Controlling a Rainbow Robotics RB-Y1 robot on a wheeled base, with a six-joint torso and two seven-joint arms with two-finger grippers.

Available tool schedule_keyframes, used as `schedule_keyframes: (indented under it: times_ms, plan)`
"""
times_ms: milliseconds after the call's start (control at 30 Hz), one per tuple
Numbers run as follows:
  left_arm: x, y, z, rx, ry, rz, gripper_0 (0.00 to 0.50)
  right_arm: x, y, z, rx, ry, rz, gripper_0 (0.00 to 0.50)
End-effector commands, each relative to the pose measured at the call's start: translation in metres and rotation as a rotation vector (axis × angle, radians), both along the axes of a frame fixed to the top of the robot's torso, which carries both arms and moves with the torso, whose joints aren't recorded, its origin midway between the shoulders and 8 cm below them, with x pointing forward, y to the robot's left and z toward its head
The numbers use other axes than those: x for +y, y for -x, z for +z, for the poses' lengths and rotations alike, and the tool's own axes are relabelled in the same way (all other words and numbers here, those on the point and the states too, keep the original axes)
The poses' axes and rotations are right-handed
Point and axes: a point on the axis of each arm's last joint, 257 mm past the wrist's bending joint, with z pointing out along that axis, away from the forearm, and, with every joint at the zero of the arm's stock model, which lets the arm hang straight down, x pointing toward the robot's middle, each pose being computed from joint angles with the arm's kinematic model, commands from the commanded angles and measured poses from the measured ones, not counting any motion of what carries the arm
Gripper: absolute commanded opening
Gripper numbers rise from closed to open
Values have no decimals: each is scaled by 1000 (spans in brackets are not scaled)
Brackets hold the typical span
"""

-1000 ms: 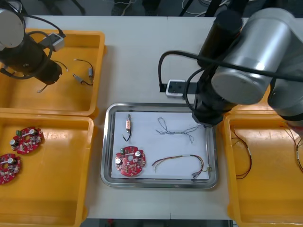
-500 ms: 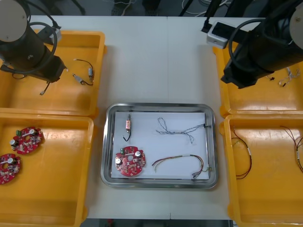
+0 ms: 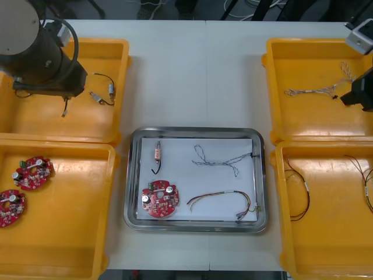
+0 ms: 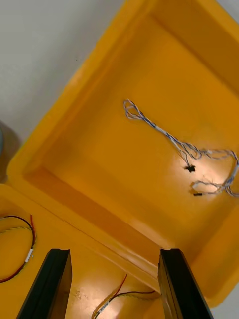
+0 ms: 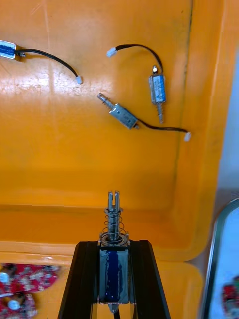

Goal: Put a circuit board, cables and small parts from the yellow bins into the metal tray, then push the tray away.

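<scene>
held metal part [image 5: 114, 225] in left gripper [image 5: 114, 247], fingers closed to its width, above far left bin [image 5: 55, 169]. found right gripper [image 4: 115, 255] wide open, empty, over far right bin [image 4: 99, 164].

Bright, even light comes down from overhead, so shadows are faint. Beyond the left gripper [image 5: 114, 246], the left bin [image 5: 59, 164] floor throws back pale streaks of glare. Hot spots sit between the right gripper [image 4: 113, 254] fingers and ahead of them by the cable [image 4: 158, 128] ends, and the tray [image 3: 132, 175] rim gleams.
</scene>
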Motion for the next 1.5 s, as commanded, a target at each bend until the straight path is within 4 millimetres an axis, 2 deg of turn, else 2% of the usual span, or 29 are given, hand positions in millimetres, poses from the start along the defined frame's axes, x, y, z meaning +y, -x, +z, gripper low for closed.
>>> schedule_keyframes:
  times_ms: [33,100,133,267,433,467,600,800,933,1100,1200,1300,1500]
  plan:
    - [-41,1,4,-48,-5,-89,0,-41,17,7,-10,-83,-176,500]
    - [-57,2,2,-60,3,-85,0,-53,25,3,7,-102,-226,500]
    - [-57,2,2,-60,3,-85,0,-53,25,3,7,-102,-226,500]
    - [-96,7,0,-69,49,-86,0,-73,44,-14,48,-157,-328,500]
    - [-127,10,-4,-69,80,-69,0,-91,60,-30,74,-176,-409,500]
    - [-127,10,-4,-69,80,-69,0,-91,60,-30,74,-176,-409,500]
    - [-152,19,-14,-52,98,-60,0,-100,70,-41,85,-174,-458,500]
    - [-175,29,-28,-37,103,-44,0,-96,76,-50,89,-234,-537,500]
    - [-194,38,-46,-33,116,-12,0,-90,86,-61,79,-251,-594,500]
    - [-208,42,-62,-33,114,-18,0,-83,95,-69,73,-256,-604,500]
    - [-209,42,-70,-23,106,-20,0,-81,96,-70,76,-254,-597,500]
    - [-215,36,-88,-21,96,-12,0,-75,101,-76,92,-265,-587,500]
    - [-226,25,-111,-26,105,-10,0,-69,106,-85,98,-291,-592,500]
